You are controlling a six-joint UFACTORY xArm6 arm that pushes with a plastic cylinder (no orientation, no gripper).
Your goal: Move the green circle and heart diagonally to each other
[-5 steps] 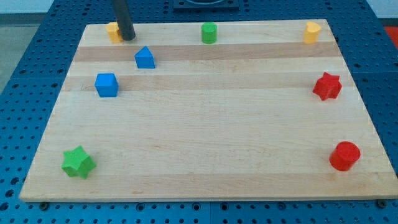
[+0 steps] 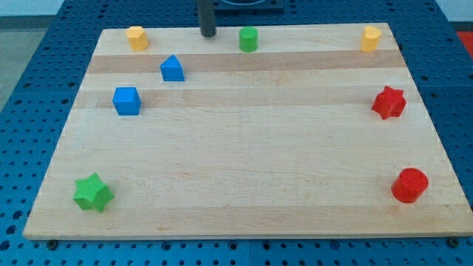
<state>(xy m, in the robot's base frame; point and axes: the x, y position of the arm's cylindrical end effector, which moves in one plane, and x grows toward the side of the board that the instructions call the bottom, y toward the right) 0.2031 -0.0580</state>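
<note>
The green circle (image 2: pixel 248 39) stands near the board's top edge, a little right of centre. My tip (image 2: pixel 208 34) is just to its left, apart from it, also at the top edge. A yellow hexagon sits at the top left. Another yellow block (image 2: pixel 371 38), the heart, sits at the top right.
A blue block with a pointed top (image 2: pixel 172 68) and a blue cube (image 2: pixel 126 100) lie at the upper left. A green star (image 2: pixel 93 193) is at the bottom left. A red star (image 2: pixel 389 102) and a red circle (image 2: pixel 409 185) are at the right edge.
My tip has moved right along the top edge, from beside the top-left yellow block to just left of the green circle. No block has moved.
</note>
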